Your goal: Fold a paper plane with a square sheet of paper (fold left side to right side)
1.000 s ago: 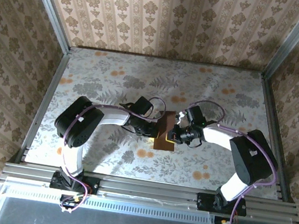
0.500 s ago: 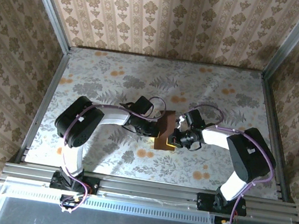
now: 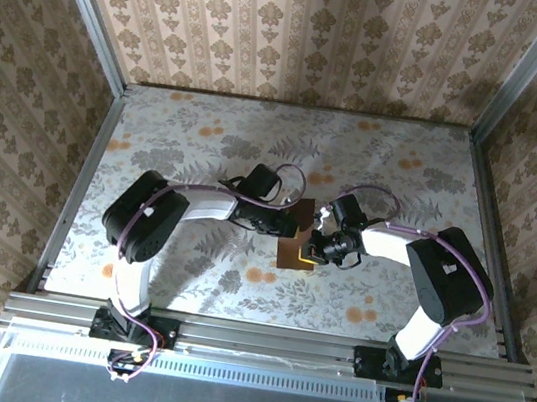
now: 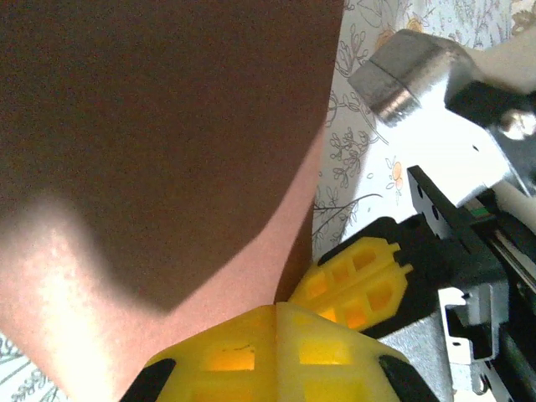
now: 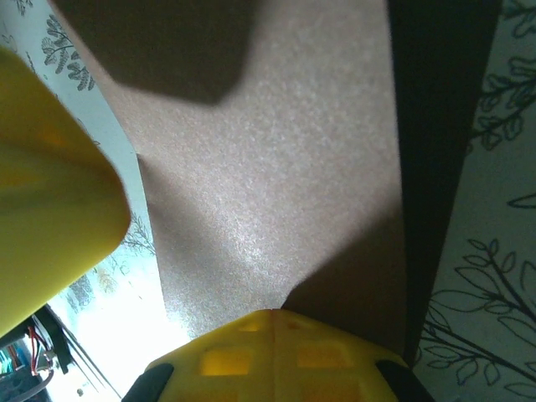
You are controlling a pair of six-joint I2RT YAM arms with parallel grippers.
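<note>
The square sheet of paper (image 3: 295,237), dark reddish-brown, lies on the fern-printed table as a narrow upright rectangle, folded over on itself. My left gripper (image 3: 291,228) reaches in from the left, shut, its yellow tips just above the sheet's left part. My right gripper (image 3: 309,252) comes from the right, also shut, tips on the sheet's lower right. In the left wrist view the paper (image 4: 167,126) lies ahead of the shut left gripper (image 4: 276,308), with a right fingertip (image 4: 360,280) beside it. In the right wrist view the paper (image 5: 276,142) lies under the shut right gripper (image 5: 272,313).
The table top (image 3: 207,141) bears a grey fern and orange blotch print. Metal rails (image 3: 268,341) run along the near edge, and wallpapered walls close in the back and sides. Both arms' cables loop above the wrists.
The left gripper has lifted and moved right and a little farther back above the paper. The right gripper has come down slightly. The paper has stayed in place.
</note>
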